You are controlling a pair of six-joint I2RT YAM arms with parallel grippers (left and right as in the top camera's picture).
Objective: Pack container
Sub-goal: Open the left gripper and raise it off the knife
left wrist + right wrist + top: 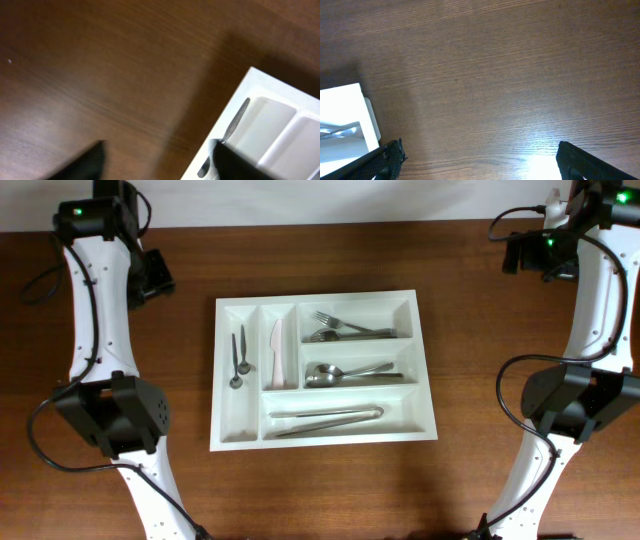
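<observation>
From overhead, your container [229,420] sat mid-table [320,500] between both arms. Its five compartments held two small spoons [239,358], one white knife [275,352] and one pair of tongs [325,420], plus forks [345,330] and larger spoons [345,373] too overlapped to count.

Left wrist: your left gripper [160,162] stood spread and empty at the container's corner.

Right wrist: your right gripper [480,157] gaped wide, grasping nothing.

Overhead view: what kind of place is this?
Probably a robot lab bench, not a kitchen: two white-and-black robot arms flank a dark brown wooden table holding a white rectangular plastic cutlery tray.
</observation>
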